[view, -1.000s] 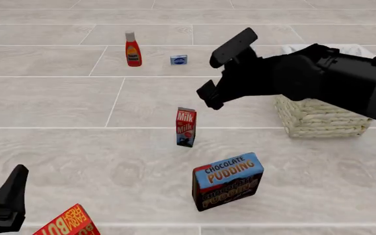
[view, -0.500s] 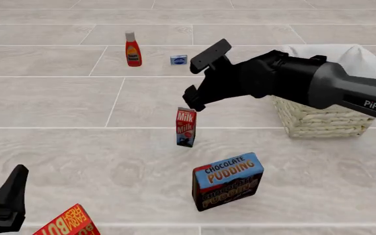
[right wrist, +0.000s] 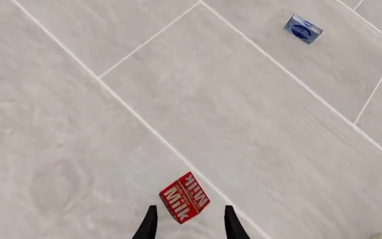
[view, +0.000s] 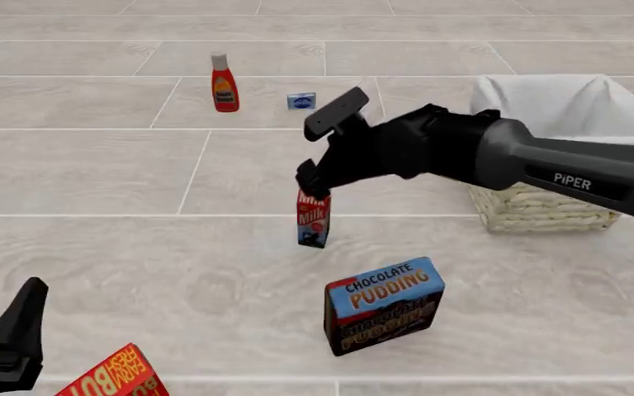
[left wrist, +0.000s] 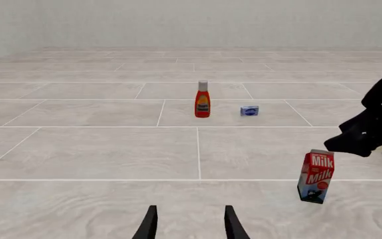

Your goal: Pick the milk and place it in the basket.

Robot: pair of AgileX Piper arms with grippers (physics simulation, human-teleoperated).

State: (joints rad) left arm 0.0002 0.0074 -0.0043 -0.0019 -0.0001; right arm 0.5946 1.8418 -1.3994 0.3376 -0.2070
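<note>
One carton matters here — the milk (view: pixel 313 219), a small tall red box with white lettering and a dark blue base, standing upright on the tiled floor at the centre of the front view. The basket (view: pixel 554 202) sits at the right of that frame, well apart from the carton.

Your right end effector (view: pixel 325 140) hangs just above the carton's gabled top, its fingers spread wide and holding nothing; in the right wrist view the two fingertips (right wrist: pixel 149 223) stand either side of the carton's top at the lower centre of the frame. The left end effector (left wrist: pixel 188 224) rests at the lower left of the front view, fingers parted, empty, out of the way.

Judge the carton as light and fairly stiff, with flat smooth sides — it is narrow at the base and tall, so it will likely tip at a sideways nudge. The gable is a poor place to grip: it slopes, and the pads could slide off. Better, probably, to come down past it and close on two opposite flat faces at the upper body, squared to them; in the wrist view the carton sits turned at an angle to the fingers, so some wrist rotation may be called for first. Squeeze gently — cardboard may dent.
</note>
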